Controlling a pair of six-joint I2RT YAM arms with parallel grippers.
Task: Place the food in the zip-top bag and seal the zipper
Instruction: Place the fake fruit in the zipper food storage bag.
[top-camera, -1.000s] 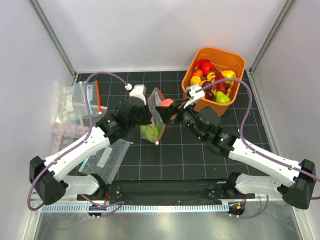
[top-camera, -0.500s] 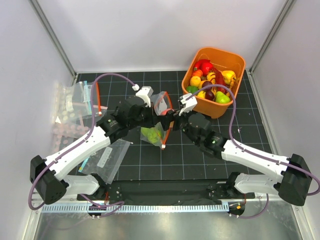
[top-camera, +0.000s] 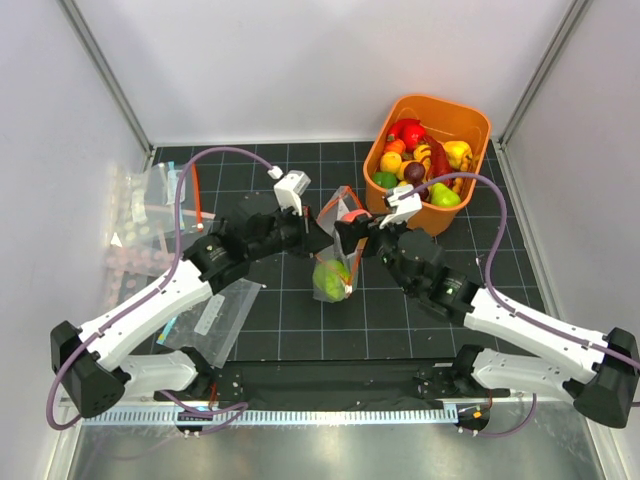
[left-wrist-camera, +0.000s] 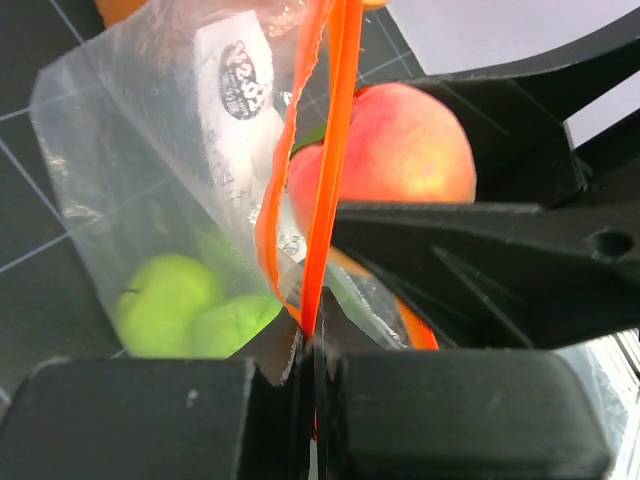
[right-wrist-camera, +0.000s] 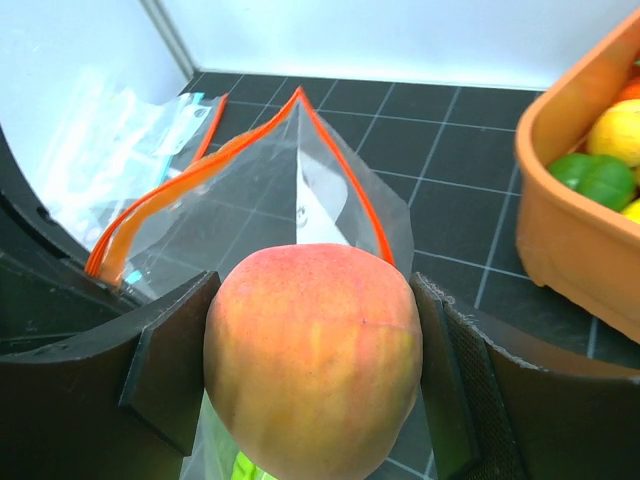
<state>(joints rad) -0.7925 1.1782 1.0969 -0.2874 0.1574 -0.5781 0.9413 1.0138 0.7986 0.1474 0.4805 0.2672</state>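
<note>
My left gripper (left-wrist-camera: 315, 352) pinches the clear bag's (left-wrist-camera: 130, 150) orange-red zipper (left-wrist-camera: 335, 130) open for the glossy peach (right-wrist-camera: 312, 330), clasped in my right gripper (right-wrist-camera: 315, 375) at its two o'clock.

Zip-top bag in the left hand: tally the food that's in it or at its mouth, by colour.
Green food, inside the zip-top bag: 2
Peach, in the right hand at the bag's mouth: 1
Total: 3
</note>
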